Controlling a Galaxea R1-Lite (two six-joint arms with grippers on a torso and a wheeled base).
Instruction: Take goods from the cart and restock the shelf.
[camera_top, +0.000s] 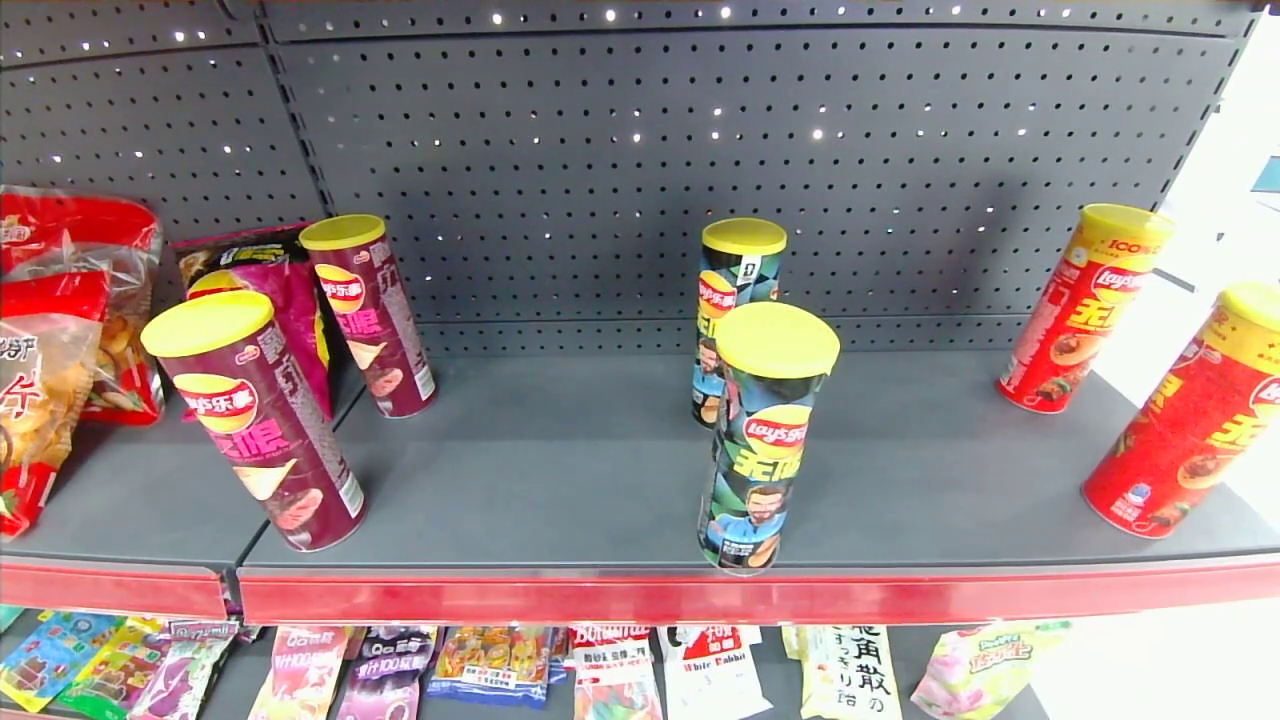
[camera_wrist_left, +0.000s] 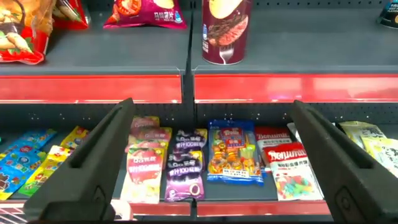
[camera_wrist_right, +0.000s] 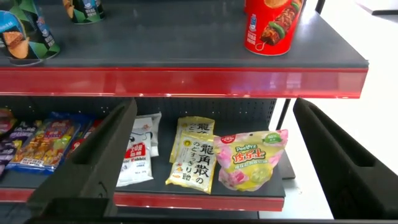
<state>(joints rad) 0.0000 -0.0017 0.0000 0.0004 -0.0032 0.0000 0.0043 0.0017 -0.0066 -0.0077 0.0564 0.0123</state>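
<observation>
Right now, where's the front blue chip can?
Head view, mid-shelf: the front blue can stands upright at the red front edge, just ahead of a second blue can, with purple cans left and red cans right.

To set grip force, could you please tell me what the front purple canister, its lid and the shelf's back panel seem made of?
Front purple canister: probably a paperboard tube with a glossy printed wrap; it shows sheen. Its lid: smooth yellow plastic, seemingly matte. Back panel: likely dark painted sheet metal, given the even rows of punched holes.
</observation>
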